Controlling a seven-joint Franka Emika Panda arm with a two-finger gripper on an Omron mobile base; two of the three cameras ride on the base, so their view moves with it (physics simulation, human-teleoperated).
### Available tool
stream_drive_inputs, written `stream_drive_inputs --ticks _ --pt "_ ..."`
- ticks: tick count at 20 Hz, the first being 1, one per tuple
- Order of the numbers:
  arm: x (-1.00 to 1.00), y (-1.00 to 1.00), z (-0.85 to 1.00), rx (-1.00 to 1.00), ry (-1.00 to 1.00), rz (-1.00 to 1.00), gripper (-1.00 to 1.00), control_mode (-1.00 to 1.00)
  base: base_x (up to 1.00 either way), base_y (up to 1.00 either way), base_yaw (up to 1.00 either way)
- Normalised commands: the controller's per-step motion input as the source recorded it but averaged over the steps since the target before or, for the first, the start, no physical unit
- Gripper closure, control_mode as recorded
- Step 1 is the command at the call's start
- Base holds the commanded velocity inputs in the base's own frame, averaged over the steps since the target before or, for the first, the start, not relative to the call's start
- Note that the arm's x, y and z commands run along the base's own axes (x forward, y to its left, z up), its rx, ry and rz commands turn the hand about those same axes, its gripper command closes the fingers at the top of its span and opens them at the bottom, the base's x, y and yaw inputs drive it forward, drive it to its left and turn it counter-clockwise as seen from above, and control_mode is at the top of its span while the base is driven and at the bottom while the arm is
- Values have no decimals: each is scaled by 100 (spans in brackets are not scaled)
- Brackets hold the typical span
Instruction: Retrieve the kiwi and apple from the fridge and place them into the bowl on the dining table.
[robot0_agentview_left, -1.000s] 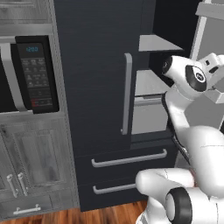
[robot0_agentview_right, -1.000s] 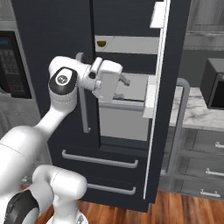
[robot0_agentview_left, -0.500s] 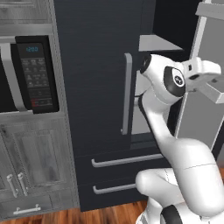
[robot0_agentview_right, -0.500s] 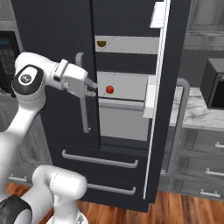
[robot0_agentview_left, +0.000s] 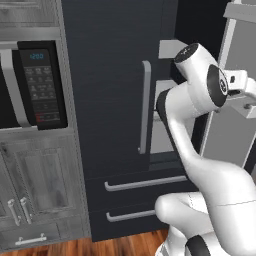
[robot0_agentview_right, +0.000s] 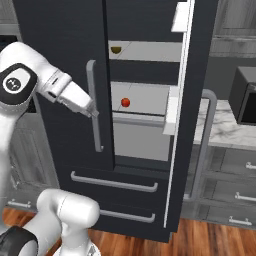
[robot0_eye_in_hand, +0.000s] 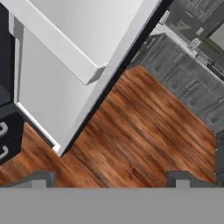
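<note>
The dark fridge (robot0_agentview_right: 60, 45) has its right door (robot0_agentview_right: 185, 125) swung open and its left door (robot0_agentview_left: 110, 75) closed. Inside, the red apple (robot0_agentview_right: 125, 102) rests on a light grey shelf, and the olive kiwi (robot0_agentview_right: 116, 49) sits on the shelf above. My gripper (robot0_agentview_right: 93, 112) hangs in front of the left door's silver handle (robot0_agentview_right: 93, 105), left of the opening and apart from both fruits. In the hand view the gripper (robot0_eye_in_hand: 111, 178) is open with nothing between its fingertips (robot0_eye_in_hand: 43, 177), and it faces the floor. The bowl and the dining table are out of view.
A black microwave (robot0_agentview_left: 42, 82) is set in the grey wood cabinets (robot0_agentview_left: 40, 185) left of the fridge. A marble counter (robot0_agentview_right: 220, 127) with a dark appliance (robot0_agentview_right: 245, 95) stands to the right. The open door's white inner panel (robot0_eye_in_hand: 87, 43) hangs over the wood floor (robot0_eye_in_hand: 144, 131).
The arm has swung back out of the fridge opening toward the left door, which uncovers the apple on its shelf. The gripper has stayed open and empty.
</note>
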Motion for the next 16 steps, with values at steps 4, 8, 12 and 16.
stream_drive_inputs --ticks 4,8,12,16 --pt "-35 49 -36 18 -9 21 -100 -100 0 0 0" --pt "-21 71 -55 5 -11 31 -100 -100 0 0 0" --pt "0 65 -44 1 -20 29 -100 -100 0 0 0" --pt "2 34 -8 9 -23 26 -100 -100 0 0 0"
